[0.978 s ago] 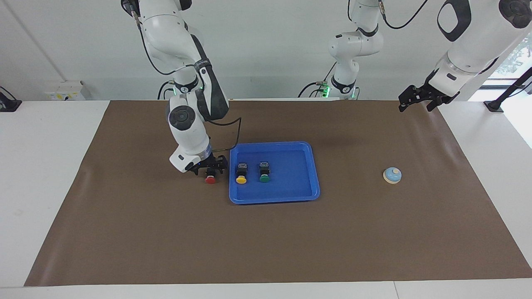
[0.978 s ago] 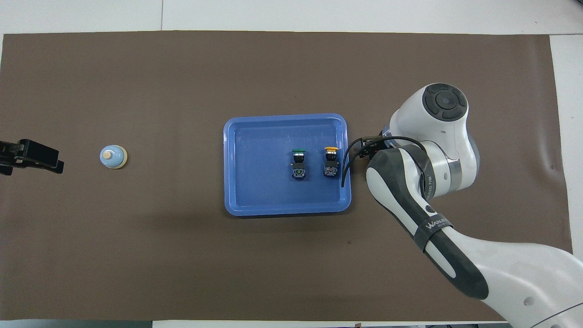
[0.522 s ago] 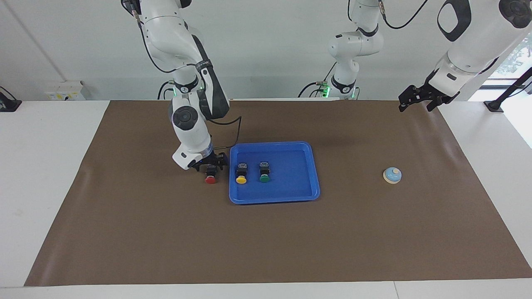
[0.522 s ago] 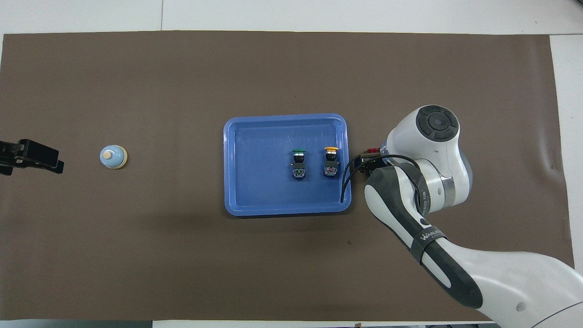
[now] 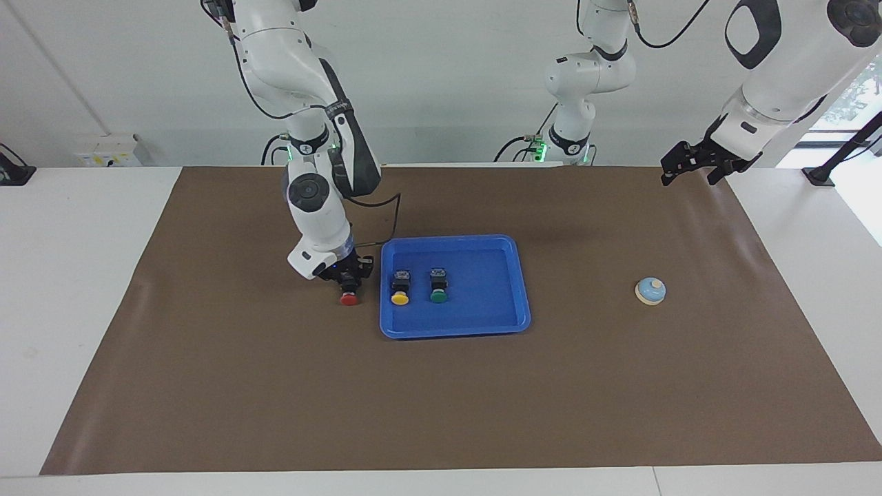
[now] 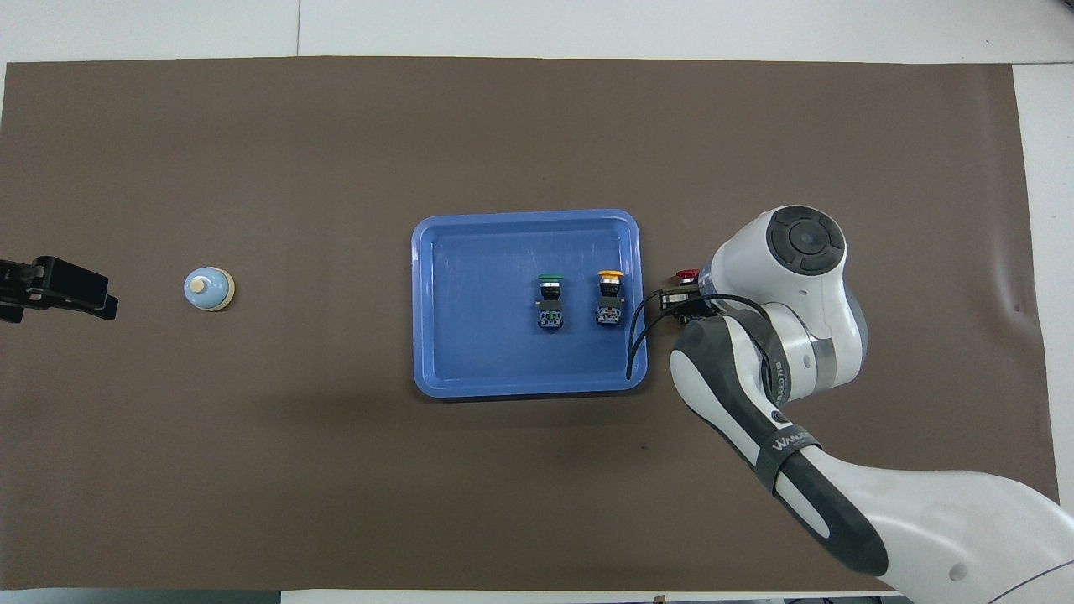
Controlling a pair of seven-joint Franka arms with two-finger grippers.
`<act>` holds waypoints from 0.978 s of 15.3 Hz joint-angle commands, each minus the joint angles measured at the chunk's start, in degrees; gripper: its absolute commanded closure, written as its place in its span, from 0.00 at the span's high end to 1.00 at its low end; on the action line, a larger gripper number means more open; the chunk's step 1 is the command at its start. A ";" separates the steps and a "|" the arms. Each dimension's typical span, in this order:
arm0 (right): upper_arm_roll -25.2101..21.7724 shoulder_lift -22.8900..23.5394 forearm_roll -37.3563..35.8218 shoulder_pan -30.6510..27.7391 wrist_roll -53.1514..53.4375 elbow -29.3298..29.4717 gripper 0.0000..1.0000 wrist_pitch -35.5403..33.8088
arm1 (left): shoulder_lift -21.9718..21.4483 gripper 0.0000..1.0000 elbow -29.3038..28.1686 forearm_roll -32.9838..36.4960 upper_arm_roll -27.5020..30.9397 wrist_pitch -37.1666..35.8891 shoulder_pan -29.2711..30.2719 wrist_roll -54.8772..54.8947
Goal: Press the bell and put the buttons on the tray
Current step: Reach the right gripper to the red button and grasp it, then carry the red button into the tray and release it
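Two of the three buttons, the yellow button (image 5: 400, 297) and the green button (image 5: 438, 295), already lie inside the tray (image 5: 513, 282). The red button (image 5: 349, 298) lies on the counter (image 5: 207, 358) just beside the tray's rim, toward the right arm's end. The right claw (image 5: 349, 278) is down at this button's black body; whether its fingers have closed on it cannot be told. Recommended practice for the step in hand: confirm a firm hold on the boxy body, not the round cap, lift enough to clear the raised rim, then set it down on bare tray floor apart from the other two. The bell (image 5: 650, 291) stands well apart, toward the left arm's end. The left claw (image 5: 689, 164) waits raised over the counter's edge, open.
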 commanded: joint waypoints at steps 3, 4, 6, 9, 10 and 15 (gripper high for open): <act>1.87 0.69 2.82 3.83 4.85 11.74 0.00 -8.96 | -0.25 1.00 0.58 0.50 0.38 -0.90 -0.41 0.08; 1.87 1.57 4.32 6.46 7.23 13.76 0.00 -8.97 | -0.25 1.00 0.58 0.50 0.29 -0.90 -0.41 0.08; 1.78 5.07 4.43 11.38 12.41 18.94 0.00 -9.14 | -0.25 1.00 0.58 0.50 0.38 -0.90 -0.42 -0.01; 1.43 12.01 3.46 17.63 18.57 27.47 0.00 -10.55 | -0.25 1.00 0.58 0.50 0.38 -0.90 -0.50 -0.01; 1.43 13.86 2.59 19.13 20.42 28.71 0.00 -9.94 | -0.25 1.00 0.58 0.50 0.29 -0.90 -0.50 0.07; 1.52 15.55 1.17 20.02 21.67 29.17 0.00 -6.51 | -0.25 1.00 0.58 0.50 0.29 -0.90 -0.50 -0.01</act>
